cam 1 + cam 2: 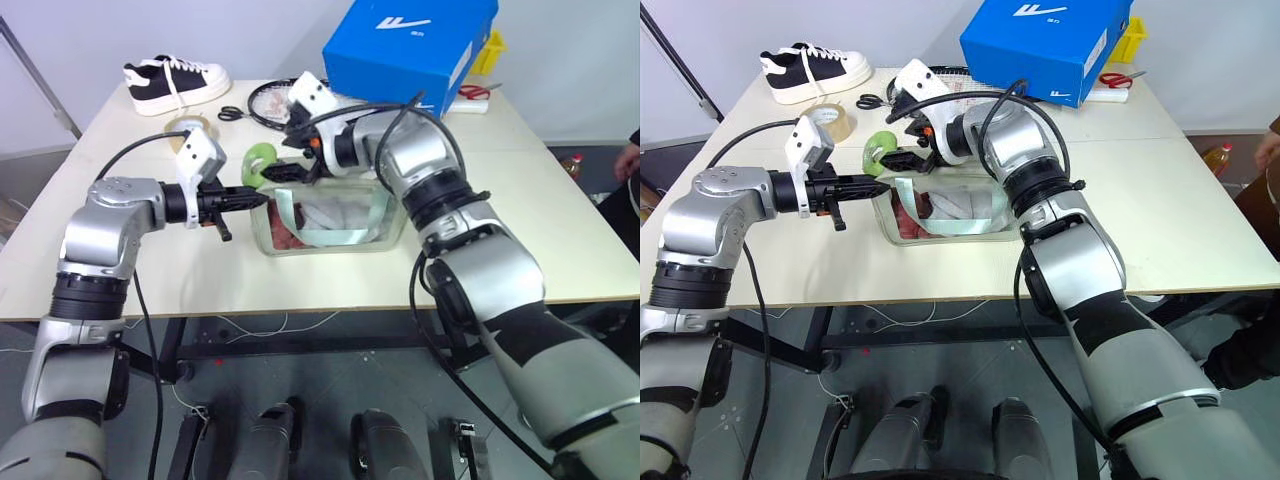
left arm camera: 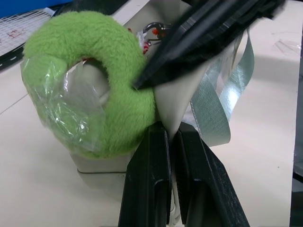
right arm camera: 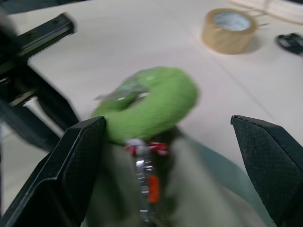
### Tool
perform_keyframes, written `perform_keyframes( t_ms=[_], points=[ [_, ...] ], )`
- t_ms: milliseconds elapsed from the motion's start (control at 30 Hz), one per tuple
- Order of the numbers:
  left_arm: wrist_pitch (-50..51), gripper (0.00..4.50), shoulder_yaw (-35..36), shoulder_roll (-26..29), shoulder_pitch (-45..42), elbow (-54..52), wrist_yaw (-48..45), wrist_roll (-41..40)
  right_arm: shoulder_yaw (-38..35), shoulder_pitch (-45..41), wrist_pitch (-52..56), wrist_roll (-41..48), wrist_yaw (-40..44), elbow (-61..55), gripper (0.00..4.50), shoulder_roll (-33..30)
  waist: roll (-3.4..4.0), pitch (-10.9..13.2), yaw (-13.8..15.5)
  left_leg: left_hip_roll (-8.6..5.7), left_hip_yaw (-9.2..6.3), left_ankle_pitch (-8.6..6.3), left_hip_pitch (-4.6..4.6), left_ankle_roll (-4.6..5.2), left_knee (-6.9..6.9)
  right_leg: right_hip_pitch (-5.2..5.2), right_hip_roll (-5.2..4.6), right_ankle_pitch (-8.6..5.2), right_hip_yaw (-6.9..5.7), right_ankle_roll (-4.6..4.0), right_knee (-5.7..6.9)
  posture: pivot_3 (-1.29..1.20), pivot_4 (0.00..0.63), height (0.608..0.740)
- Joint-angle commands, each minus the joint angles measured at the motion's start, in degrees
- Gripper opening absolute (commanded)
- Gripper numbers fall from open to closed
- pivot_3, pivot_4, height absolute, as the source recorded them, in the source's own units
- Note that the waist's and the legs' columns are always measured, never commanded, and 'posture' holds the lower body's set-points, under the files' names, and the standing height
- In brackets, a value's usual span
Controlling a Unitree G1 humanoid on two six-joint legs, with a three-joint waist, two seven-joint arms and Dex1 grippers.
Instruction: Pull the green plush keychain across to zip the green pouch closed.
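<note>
The green pouch [image 1: 335, 222] stands on the table with its ribbon straps draped over the clear front. My left gripper [image 1: 256, 197] is shut on the pouch's left end; in the left wrist view its fingers [image 2: 151, 179] pinch the pale fabric edge. The green plush keychain [image 1: 259, 163] sits at that same end, on top. My right gripper [image 1: 284, 172] reaches in from the right and stands open. In the right wrist view the green plush keychain [image 3: 151, 101] lies between its two spread fingers, apart from both.
A blue shoebox [image 1: 410, 45] stands at the back right, with red scissors [image 1: 475, 92] beside it. A black-and-white shoe [image 1: 175, 82], a tape roll [image 1: 192, 127], black scissors [image 1: 232, 113] and a racket [image 1: 272, 100] lie behind the pouch. A person's hand [image 1: 628, 160] shows at the far right.
</note>
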Motion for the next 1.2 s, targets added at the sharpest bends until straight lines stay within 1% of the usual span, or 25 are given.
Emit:
perform_keyframes(
  t_ms=[33,67,200,233,333,467,567,667,767,967,1067,1167,1200],
  points=[
    [-1.1,0.00,1.2,0.6,-0.9,-1.7,0.3,-0.8,0.0,-1.4,-0.3,-0.4,1.0,-2.0,3.16,0.8,0.00,0.0,0.0,0.00,0.00,0.00,0.00,0.00,0.00,-0.01,0.00,0.00,0.00,0.00,0.00,0.00,0.150,0.740],
    [-1.2,0.00,1.1,0.5,-1.0,-1.6,0.3,-0.8,-0.1,-1.5,-0.5,-0.5,0.9,-1.9,2.60,0.8,0.00,0.0,-0.1,0.01,0.00,0.00,0.00,-0.01,0.00,-0.02,0.01,0.00,0.00,0.00,0.01,0.00,0.150,0.740],
    [-1.6,0.00,0.9,0.2,-1.4,-1.0,0.5,-0.6,-1.7,-1.8,-1.5,-0.2,-1.2,-1.1,0.65,0.7,0.00,0.0,0.0,0.01,0.00,0.00,0.00,-0.01,-0.01,-0.03,0.00,0.00,0.00,0.00,0.00,0.00,0.150,0.740],
    [-1.7,0.00,0.9,0.2,-1.5,-0.9,0.5,-0.6,-2.1,-1.9,-1.5,0.0,-1.7,-1.0,0.05,0.5,0.00,0.0,0.0,0.01,0.00,0.00,0.00,-0.02,-0.01,-0.03,0.00,0.00,0.00,0.00,0.00,0.00,0.150,0.740],
    [-1.7,0.00,0.9,0.1,-1.3,-0.9,0.6,-0.7,-3.6,-1.8,-1.0,0.7,-2.8,-1.8,0.05,-0.5,0.00,0.0,0.0,0.00,0.00,0.00,0.00,-0.02,-0.01,-0.03,0.00,0.00,0.00,0.00,0.00,0.00,0.150,0.740],
    [-1.7,0.00,0.9,0.0,-1.1,-1.0,0.8,-0.7,-7.4,-1.8,0.8,2.5,-5.6,-3.7,0.05,-3.3,0.00,0.0,0.2,0.00,-0.01,0.00,-0.01,-0.02,-0.01,-0.02,-0.01,0.00,0.00,0.00,0.00,0.00,0.150,0.740],
    [-1.7,0.00,0.9,-0.2,-0.9,-0.9,1.0,-0.8,-11.6,-2.0,3.6,4.8,-9.3,-7.3,0.05,-6.5,0.00,0.0,0.1,0.00,0.00,0.00,-0.01,-0.02,-0.01,-0.02,-0.03,0.00,0.01,0.00,-0.01,0.00,0.150,0.740],
    [-1.7,0.00,1.1,-0.3,-0.8,-0.7,1.5,-0.7,-13.9,-1.0,5.5,5.4,-13.0,-10.9,0.05,-9.5,0.00,0.0,0.2,0.01,-0.01,0.01,-0.03,-0.03,-0.03,-0.02,-0.04,0.00,0.02,-0.01,0.00,0.00,0.150,0.740],
    [-2.2,0.00,1.0,-0.1,-0.6,0.0,2.3,-0.2,-13.4,2.9,3.5,2.6,-16.9,-15.6,0.05,-14.7,0.00,0.0,0.4,0.00,-0.01,0.01,-0.03,-0.02,-0.02,-0.03,-0.06,0.00,0.01,-0.01,-0.02,0.00,0.150,0.740],
    [-3.6,0.00,0.7,0.3,-1.3,2.1,2.6,0.5,-10.8,12.8,-4.5,-4.2,-23.4,-22.6,0.05,-23.5,0.01,0.0,0.0,0.01,0.04,0.07,-0.05,0.08,-0.04,0.16,-0.10,0.00,0.05,-0.01,-0.02,0.00,0.150,0.740],
    [-4.6,0.00,0.2,0.5,-1.9,3.3,2.5,0.9,-10.4,17.2,-9.0,-7.0,-28.1,-23.2,0.05,-26.1,0.01,0.0,-0.3,0.06,0.16,0.10,-0.05,0.12,-0.08,0.10,-0.08,0.00,0.18,-0.01,-0.01,0.00,0.150,0.740],
    [-5.6,0.00,-0.1,0.7,-2.5,4.5,2.2,1.0,-12.0,21.7,-9.0,-6.7,-33.1,-22.8,0.05,-25.9,0.00,0.0,-0.4,0.07,0.16,0.10,-0.04,0.13,-0.08,0.11,-0.08,0.00,0.19,-0.01,0.00,0.00,0.150,0.740],
    [-6.0,0.00,-0.4,0.7,-2.8,5.0,2.0,1.2,-11.5,24.1,-10.1,-7.6,-35.3,-22.4,0.05,-25.9,0.00,0.0,-0.4,0.07,0.16,0.10,-0.03,0.13,-0.07,0.13,-0.08,0.00,0.19,-0.01,-0.01,0.00,0.150,0.740]
  ],
)
